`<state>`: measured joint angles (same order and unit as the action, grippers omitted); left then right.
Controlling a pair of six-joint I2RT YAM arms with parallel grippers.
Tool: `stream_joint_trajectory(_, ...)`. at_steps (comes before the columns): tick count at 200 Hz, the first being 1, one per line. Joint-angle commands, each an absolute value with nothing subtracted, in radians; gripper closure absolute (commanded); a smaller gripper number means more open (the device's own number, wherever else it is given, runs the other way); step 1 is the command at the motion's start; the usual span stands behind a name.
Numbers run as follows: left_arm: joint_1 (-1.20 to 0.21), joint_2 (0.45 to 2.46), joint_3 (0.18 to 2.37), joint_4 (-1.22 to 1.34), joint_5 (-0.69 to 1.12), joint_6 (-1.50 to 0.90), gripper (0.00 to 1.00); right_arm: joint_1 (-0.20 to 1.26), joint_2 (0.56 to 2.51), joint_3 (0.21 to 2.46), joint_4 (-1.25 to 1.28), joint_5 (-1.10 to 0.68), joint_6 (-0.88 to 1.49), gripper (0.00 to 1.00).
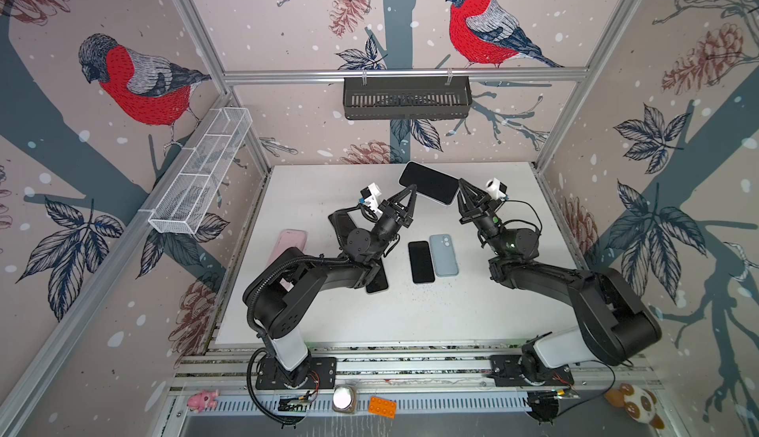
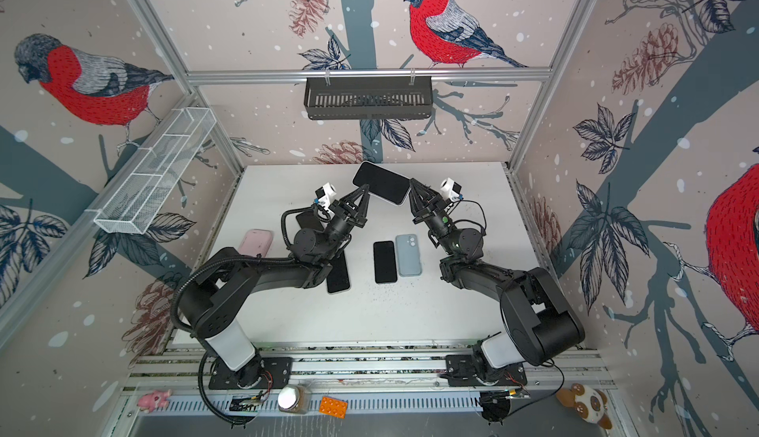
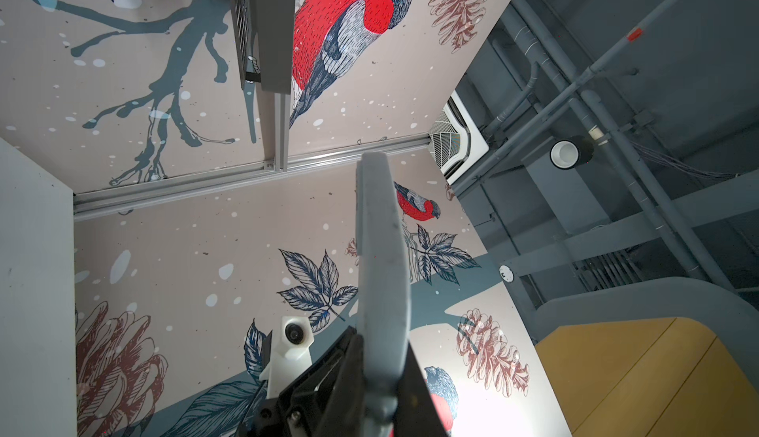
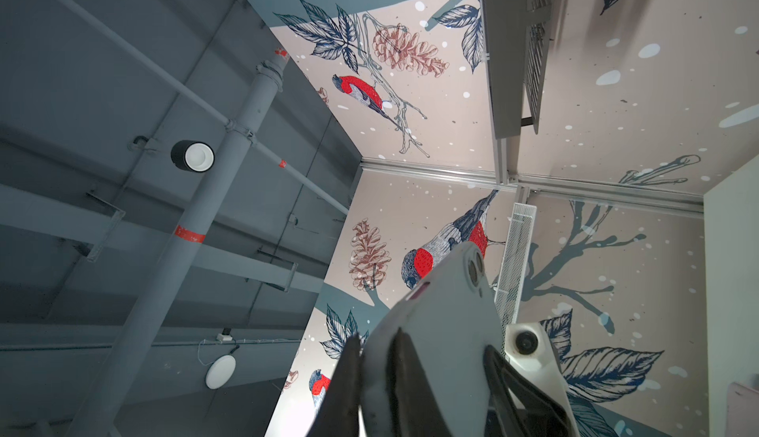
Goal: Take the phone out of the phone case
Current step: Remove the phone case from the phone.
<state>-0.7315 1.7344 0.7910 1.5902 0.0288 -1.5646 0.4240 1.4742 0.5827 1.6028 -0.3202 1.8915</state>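
A phone [image 1: 429,182], black screen up, sits in a pale grey-blue phone case and is held in the air over the back of the table in both top views. My left gripper [image 1: 412,189] is shut on one end of it and my right gripper [image 1: 461,185] is shut on the opposite end. The left wrist view shows the phone case [image 3: 380,250] edge-on, rising from the shut left gripper [image 3: 382,357]. In the right wrist view the back of the phone case [image 4: 451,311] with its camera lenses sits in the right gripper [image 4: 378,348].
On the white table [image 1: 312,192] lie a bare black phone [image 1: 421,261], an empty light blue case [image 1: 443,255], a pink case [image 1: 289,242] and another dark phone [image 1: 378,285] partly under the left arm. A black basket [image 1: 406,98] and a white wire basket [image 1: 201,172] hang on the walls.
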Motion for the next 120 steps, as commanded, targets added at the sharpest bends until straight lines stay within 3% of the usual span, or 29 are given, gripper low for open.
stream_joint_trajectory(1,-0.745,1.749,0.82,1.792,0.128,-1.592,1.0,0.433,1.491,0.613,1.867,-0.37,1.953,0.85)
stream_joint_trajectory(120,-0.745,1.803,0.952,1.757,0.115,-1.601,1.0,0.442,1.563,0.707,1.867,-0.311,2.045,0.84)
